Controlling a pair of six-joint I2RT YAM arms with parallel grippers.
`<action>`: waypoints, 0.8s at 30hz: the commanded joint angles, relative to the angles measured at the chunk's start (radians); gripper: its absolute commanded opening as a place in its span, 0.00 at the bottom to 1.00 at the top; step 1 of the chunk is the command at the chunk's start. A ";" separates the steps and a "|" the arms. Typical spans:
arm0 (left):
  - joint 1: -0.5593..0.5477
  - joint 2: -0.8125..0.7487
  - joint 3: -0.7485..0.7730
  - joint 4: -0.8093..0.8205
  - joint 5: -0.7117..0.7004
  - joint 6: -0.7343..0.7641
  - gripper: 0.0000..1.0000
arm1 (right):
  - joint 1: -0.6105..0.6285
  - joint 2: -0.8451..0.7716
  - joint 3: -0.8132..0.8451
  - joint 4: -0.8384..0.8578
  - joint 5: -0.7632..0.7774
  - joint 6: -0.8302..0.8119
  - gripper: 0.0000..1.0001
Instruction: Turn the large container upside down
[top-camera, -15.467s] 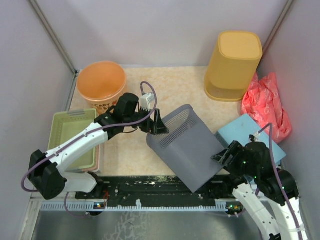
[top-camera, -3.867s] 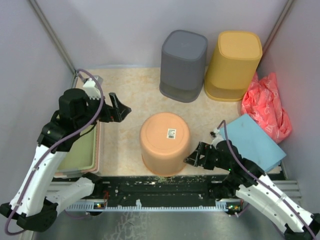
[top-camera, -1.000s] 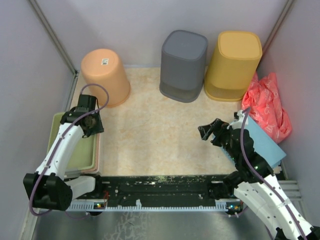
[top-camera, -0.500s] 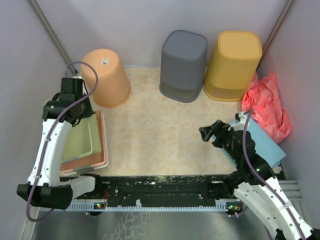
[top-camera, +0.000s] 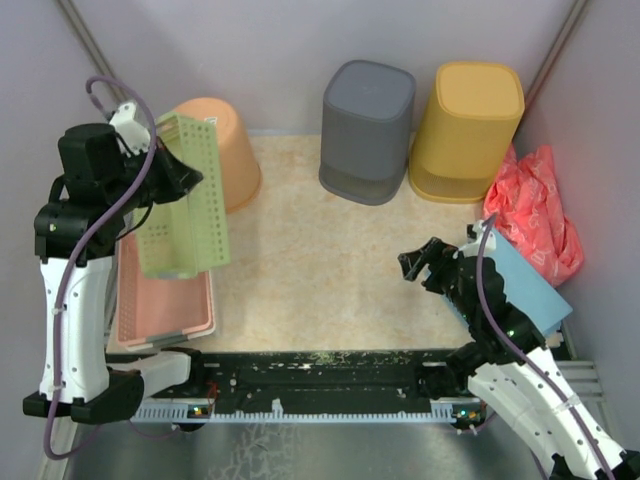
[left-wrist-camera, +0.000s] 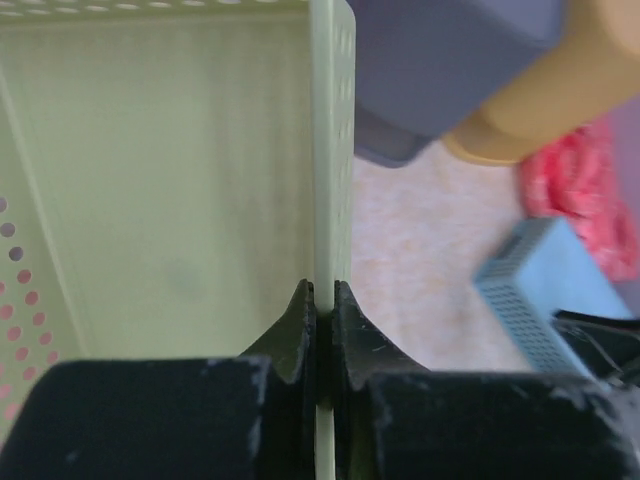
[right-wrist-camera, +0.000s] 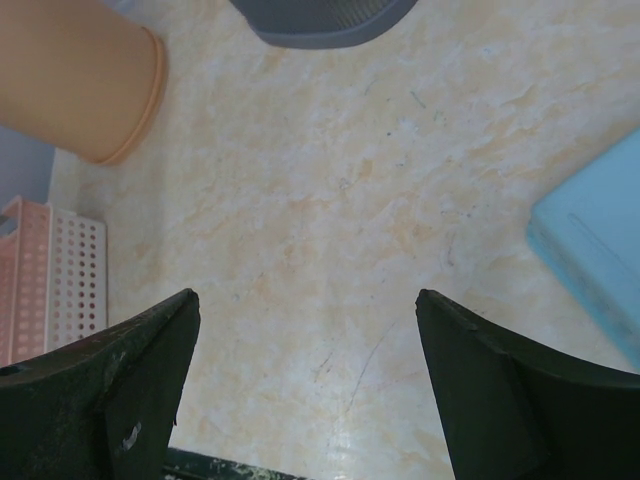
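The large container, a pale green perforated basket (top-camera: 185, 200) (left-wrist-camera: 170, 200), hangs lifted and tipped onto its side over the left of the table, its open side facing left. My left gripper (top-camera: 170, 175) (left-wrist-camera: 323, 300) is shut on one of its thin side walls, which runs up between the two fingers. A pink basket (top-camera: 165, 305) lies flat beneath it. My right gripper (top-camera: 420, 262) (right-wrist-camera: 305, 300) hovers open over bare tabletop at the right, holding nothing.
Three bins stand upside down along the back: an orange bucket (top-camera: 225, 150), a grey bin (top-camera: 367, 115) and a yellow bin (top-camera: 468, 115). A red bag (top-camera: 535, 210) and a blue box (top-camera: 520, 290) lie at the right by the wall.
My left gripper closed on the green basket's wall and raised it out of the pink basket, tipping it onto its side. The right arm moved across at about the same height.
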 joint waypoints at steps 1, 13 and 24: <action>-0.039 0.012 -0.005 0.259 0.441 -0.161 0.00 | -0.001 -0.016 0.116 -0.058 0.138 -0.052 0.89; -0.478 -0.011 -0.644 1.258 0.538 -0.708 0.00 | 0.000 0.002 0.470 -0.252 0.411 -0.259 0.89; -0.585 0.265 -0.973 2.273 0.550 -1.138 0.00 | -0.001 -0.024 0.500 -0.281 0.395 -0.246 0.89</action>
